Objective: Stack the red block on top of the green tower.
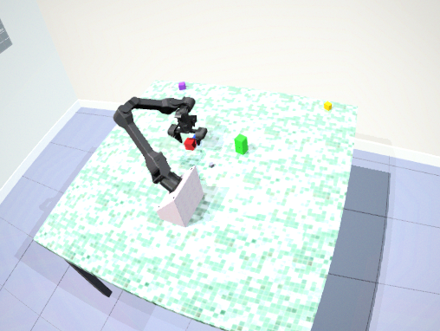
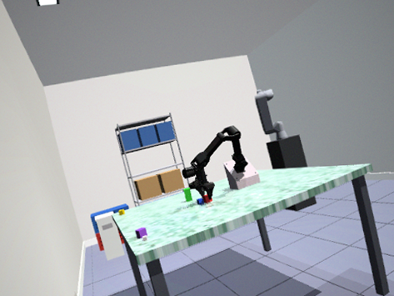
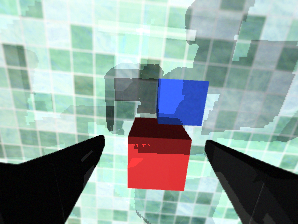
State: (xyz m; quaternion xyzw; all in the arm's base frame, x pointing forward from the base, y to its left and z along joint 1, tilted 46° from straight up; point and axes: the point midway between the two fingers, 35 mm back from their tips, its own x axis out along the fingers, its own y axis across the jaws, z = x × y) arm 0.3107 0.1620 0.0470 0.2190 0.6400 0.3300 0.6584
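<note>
The red block is a smooth, matte cube sitting flat on the green-and-white checkered table, with a blue cube touching its far corner. The black arm bends at the elbow and points its gripper straight down, fingers spread wide on either side of the block, holding nothing. The green tower, a taller upright box, stands apart on the table.

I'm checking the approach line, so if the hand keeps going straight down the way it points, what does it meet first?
The red block, centred between the open hand's fingers. The blue block sits just beyond it and looks outside that line, though depth is hard to judge.
</note>
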